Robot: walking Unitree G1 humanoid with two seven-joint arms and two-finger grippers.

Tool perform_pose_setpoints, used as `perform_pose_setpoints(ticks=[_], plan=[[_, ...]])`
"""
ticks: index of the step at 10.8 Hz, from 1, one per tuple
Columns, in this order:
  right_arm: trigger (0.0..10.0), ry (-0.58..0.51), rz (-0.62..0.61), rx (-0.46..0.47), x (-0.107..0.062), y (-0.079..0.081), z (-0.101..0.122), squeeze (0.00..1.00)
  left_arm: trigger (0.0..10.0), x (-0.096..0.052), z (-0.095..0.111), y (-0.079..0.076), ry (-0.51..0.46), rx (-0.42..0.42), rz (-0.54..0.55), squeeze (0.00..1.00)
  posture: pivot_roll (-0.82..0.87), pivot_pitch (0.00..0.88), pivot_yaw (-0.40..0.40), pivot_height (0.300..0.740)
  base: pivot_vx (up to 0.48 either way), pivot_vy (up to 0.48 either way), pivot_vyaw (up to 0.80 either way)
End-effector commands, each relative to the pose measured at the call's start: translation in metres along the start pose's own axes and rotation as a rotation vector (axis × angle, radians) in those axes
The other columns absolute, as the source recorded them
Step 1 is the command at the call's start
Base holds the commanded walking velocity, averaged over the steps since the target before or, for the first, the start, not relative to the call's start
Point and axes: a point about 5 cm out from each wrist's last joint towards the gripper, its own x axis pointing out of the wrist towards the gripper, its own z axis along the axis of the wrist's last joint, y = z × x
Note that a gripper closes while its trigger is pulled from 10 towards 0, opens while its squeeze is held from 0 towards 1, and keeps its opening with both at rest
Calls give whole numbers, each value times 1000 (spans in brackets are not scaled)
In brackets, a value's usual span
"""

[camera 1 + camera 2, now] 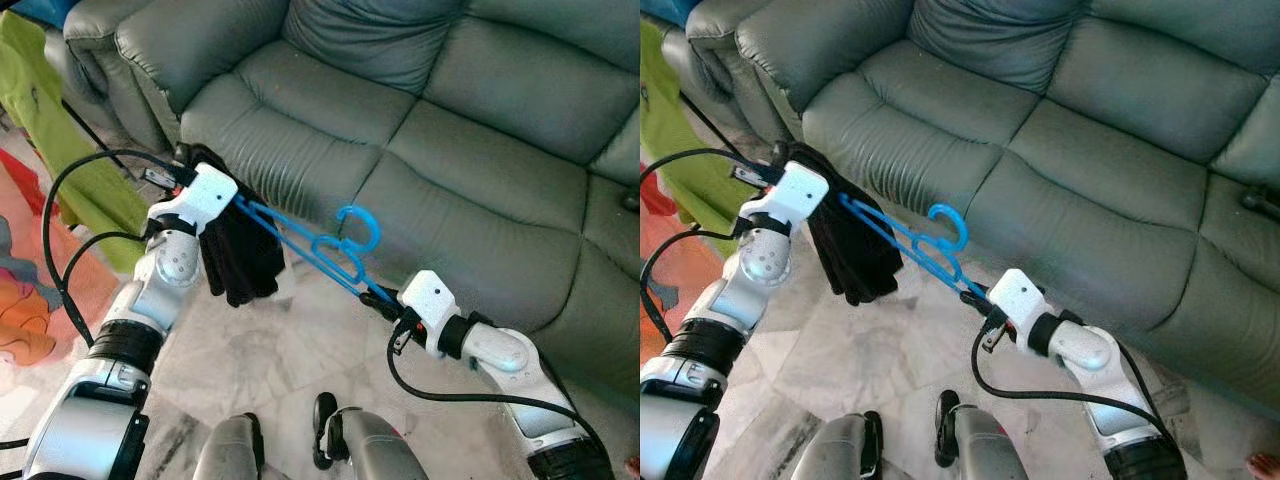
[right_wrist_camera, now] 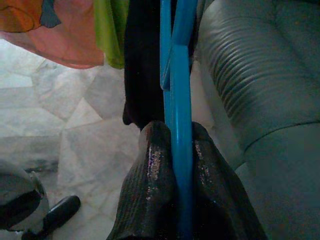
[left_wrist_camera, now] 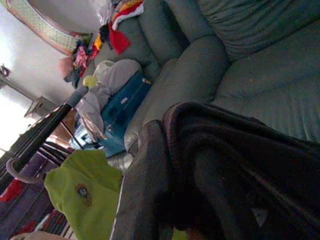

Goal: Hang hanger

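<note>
Silver robot legs and a dark foot (image 1: 323, 428) stand at the bottom edge of the head views on a pale marble-patterned tile floor (image 1: 270, 350), before a broad grey-green leather sofa (image 1: 450, 130) whose padded seat cushions are smooth on top and gathered into fine ribbed folds along the front edge. At the robot's left, a lime-green garment (image 1: 60, 130) and orange-pink fabric (image 1: 40, 290) hang on a drying rack. A black garment (image 1: 240, 250), soft and limp, hangs in folds from the left gripper, at the left end of a slim blue plastic hanger (image 1: 310, 245), which is held nearly level in the air in front of the sofa, its curved hook (image 1: 358, 226) rising near the middle. The left gripper (image 1: 190, 165), on a white wrist housing trailing black cables, is at the garment end of the hanger; its wrist view shows one dark finger against the dark cloth, and whether its fingers are together or apart cannot be told. The right gripper (image 2: 181, 145) has its two ridged black fingers (image 2: 150, 170) pressed together on the other end of the hanger, the blue bar pinched between them. In the left wrist view, a blue bag (image 3: 117, 112) and heaped clothes lie on the sofa's far end.
</note>
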Motion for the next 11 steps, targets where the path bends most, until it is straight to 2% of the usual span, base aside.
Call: perform_pose_setpoints(ticks=[1, 2, 4, 5, 6, 7, 8, 9, 10, 11], plan=[[10000, -20, -8, -13, -3, -2, 4, 0, 10000, -1, 5, 2, -53, -8, -6, 0, -91, 250, -30, 740, 0, 0, 0], [10000, -7, -14, -11, -3, -4, 0, 0, 10000, -7, 29, -3, -225, -97, -83, 0, -91, 248, -33, 740, 0, 0, 0], [10000, -4, -32, 36, -3, -7, -3, 0, 10000, -15, 52, -4, -405, -172, -166, 0, -91, 245, -40, 740, 0, 0, 0], [10000, 41, -113, 81, -3, -15, -10, 0, 10000, -17, 60, 1, -476, -220, -192, 0, -91, 244, -42, 740, 0, 0, 0], [10000, 61, -262, 131, -5, -30, -17, 0, 10000, -17, 64, 7, -499, -248, -196, 0, -89, 244, -41, 740, 0, 0, 0], [10000, 55, -443, 185, -11, -50, -19, 0, 10000, -16, 64, 9, -496, -246, -199, 0, -89, 245, -40, 740, 0, 0, 0], [10000, 49, -559, 235, -16, -61, -21, 0, 10000, -15, 61, 10, -484, -230, -192, 0, -89, 245, -40, 740, 0, 0, 0], [10000, 41, -748, 356, -27, -75, -26, 0, 10000, -12, 57, 15, -454, -239, -138, 0, -96, 250, -38, 740, 0, 0, 0], [10000, 36, -815, 381, -31, -79, -28, 0, 10000, -10, 58, 18, -448, -250, -119, 0, -95, 252, -37, 740, 0, 0, 0], [10000, 15, -904, 352, -39, -85, -25, 0, 10000, -10, 60, 20, -450, -248, -107, 0, -95, 254, -36, 740, 0, 0, 0]])
